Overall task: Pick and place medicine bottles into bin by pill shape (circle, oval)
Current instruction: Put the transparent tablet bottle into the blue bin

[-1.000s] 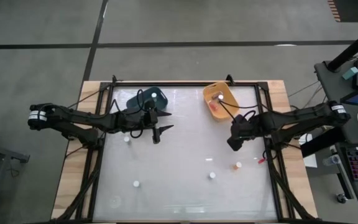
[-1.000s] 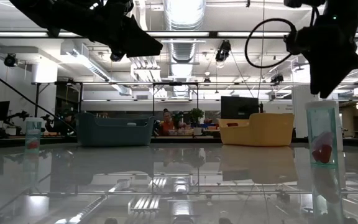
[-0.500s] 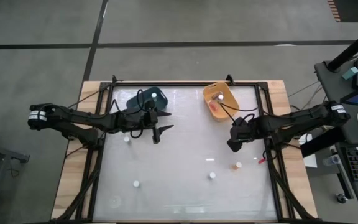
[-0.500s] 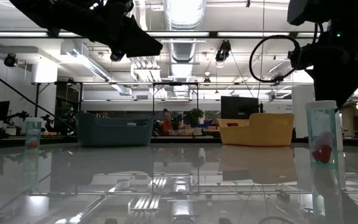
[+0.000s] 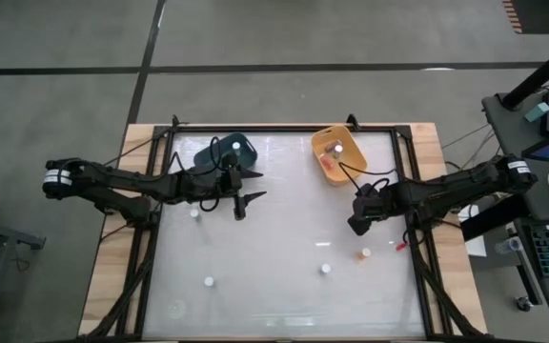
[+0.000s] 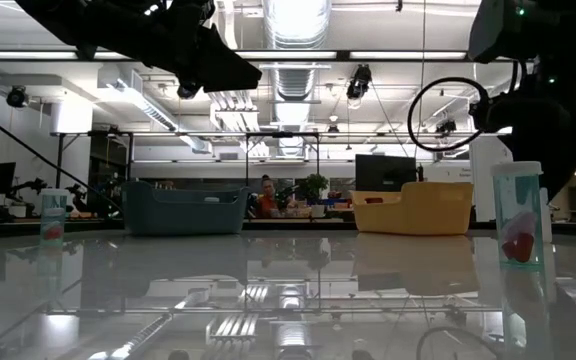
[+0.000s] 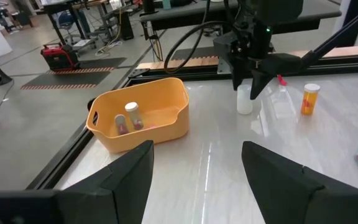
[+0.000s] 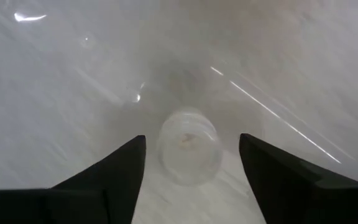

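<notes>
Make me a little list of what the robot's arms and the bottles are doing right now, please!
right gripper: open, pointing down over a clear bottle, not gripping it
left gripper: open, holding nothing, hanging near the dark tub
yellow tub: holds bottles with white tops
orange bottle: standing on the table
other loose bottles: three more white tops on the table

Small clear plastic medicine bottles with white round caps stand upright, scattered: one [image 5: 194,213] near the table's left edge, one [image 5: 208,282] toward the near-left corner, one [image 5: 324,270] right of centre, and an orange-tinted one [image 5: 365,253] near the right edge — two more [image 7: 127,117] sit inside the yellow plastic tub [image 5: 349,143] at the far edge.
</notes>
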